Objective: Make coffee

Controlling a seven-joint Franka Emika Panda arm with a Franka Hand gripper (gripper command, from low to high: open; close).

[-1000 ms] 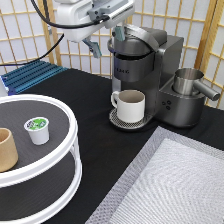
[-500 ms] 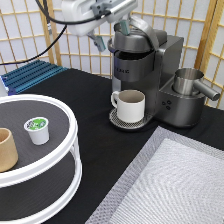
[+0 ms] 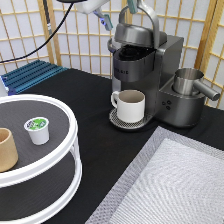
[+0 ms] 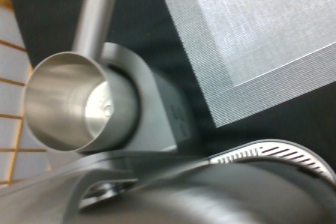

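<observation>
1. The gripper was at the exterior view's top edge, just above the coffee machine. Two blue-tipped fingers showed there, one left of the raised handle and one at about its top, so they stood spread apart with the handle's upper curve between or just behind them (whether they touched it I could not tell).
2. The machine's lid was lifted, showing a dark opening under the handle, in the upper middle of the exterior view.
3. A cream-white mug stood on the machine's round drip tray, directly below the brew head, its grip turned toward the exterior view's left.
4. A steel pitcher sat on the machine's right-hand part, its long handle pointing toward the exterior view's right; the wrist view showed the same pitcher from above, close up.
5. The coffee, a small white pod with a green-and-white top, stood upright on the upper tier of a round white two-tier stand at the exterior view's lower left, well apart from the fingers and far below them in the frame.
6. A tan cup stood just beside the pod, toward the exterior view's left edge.
7. A grey woven mat lay on the black table in the exterior view's lower right.
</observation>
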